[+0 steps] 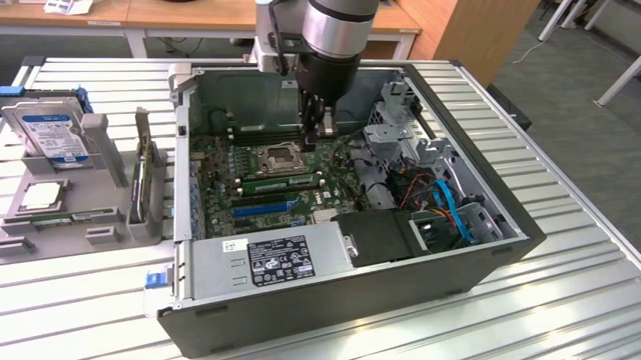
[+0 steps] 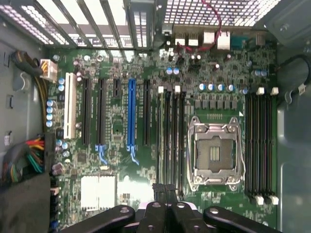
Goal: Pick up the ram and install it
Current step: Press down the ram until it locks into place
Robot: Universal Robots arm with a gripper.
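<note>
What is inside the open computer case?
A motherboard with a CPU socket, a blue expansion slot, black memory slots; also the power supply. The arm hides part of the board behind it.

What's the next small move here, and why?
Probably move sideways over the board, to the right in the exterior view, at about the same height. The gripper is shut with nothing green in it, and a ram stick seems already seated beside the processor socket. I can't tell whether it is latched.
</note>
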